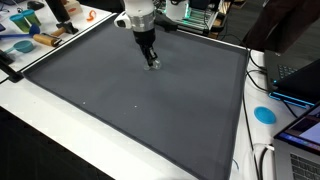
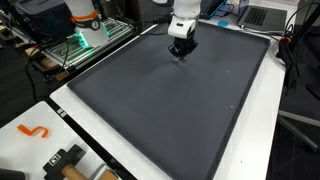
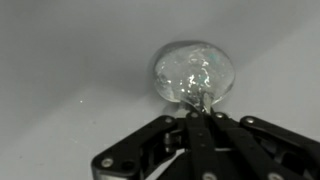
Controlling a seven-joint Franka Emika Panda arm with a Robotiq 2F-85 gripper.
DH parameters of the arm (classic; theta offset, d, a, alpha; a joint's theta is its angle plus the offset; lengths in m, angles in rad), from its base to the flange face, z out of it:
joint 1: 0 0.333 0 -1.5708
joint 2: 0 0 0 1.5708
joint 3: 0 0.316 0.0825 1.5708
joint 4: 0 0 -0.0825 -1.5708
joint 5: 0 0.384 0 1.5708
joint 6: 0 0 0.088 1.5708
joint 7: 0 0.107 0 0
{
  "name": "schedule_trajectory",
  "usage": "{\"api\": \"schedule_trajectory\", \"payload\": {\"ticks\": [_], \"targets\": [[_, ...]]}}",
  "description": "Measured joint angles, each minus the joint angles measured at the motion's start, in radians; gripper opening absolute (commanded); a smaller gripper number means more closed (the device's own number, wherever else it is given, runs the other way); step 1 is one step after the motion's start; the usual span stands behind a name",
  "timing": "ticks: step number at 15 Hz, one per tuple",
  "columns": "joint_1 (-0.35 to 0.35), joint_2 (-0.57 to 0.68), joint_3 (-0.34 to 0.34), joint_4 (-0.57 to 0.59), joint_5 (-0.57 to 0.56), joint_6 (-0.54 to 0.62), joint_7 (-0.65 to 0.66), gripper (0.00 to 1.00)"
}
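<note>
- Your end effector (image 3: 200, 110) is closed tight, its fingertips pinching the near edge of the clear crinkled wad (image 3: 195, 72).
- The wad sits on the dark grey mat (image 1: 150, 115), near the mat's far edge in both exterior views.
- The mat lies on the white desk (image 1: 35, 112).

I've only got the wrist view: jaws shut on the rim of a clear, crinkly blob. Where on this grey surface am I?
Observer: The gripper, with the clear blob, is near one edge of a big grey mat, roughly midway along it.
Operator: What's beyond the mat?
Observer: A white table; an orange hook lies on it, off an adjoining side of the mat.
Operator: Is the arm tilted?
Observer: No, the wrist points straight down at the mat.
</note>
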State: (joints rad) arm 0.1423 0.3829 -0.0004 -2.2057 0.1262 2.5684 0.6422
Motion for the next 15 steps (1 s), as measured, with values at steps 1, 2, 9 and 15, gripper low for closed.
{"api": "schedule_trajectory", "payload": {"ticks": [1,2,9,15], "targets": [[0.0,0.0,0.0,0.001,0.0,-0.002,0.0,0.01],[0.0,0.001,0.0,0.001,0.0,-0.003,0.0,0.01],[0.0,0.002,0.0,0.005,0.0,-0.013,-0.003,0.29],[0.0,0.003,0.0,0.014,0.0,-0.048,-0.017,0.55]]}}
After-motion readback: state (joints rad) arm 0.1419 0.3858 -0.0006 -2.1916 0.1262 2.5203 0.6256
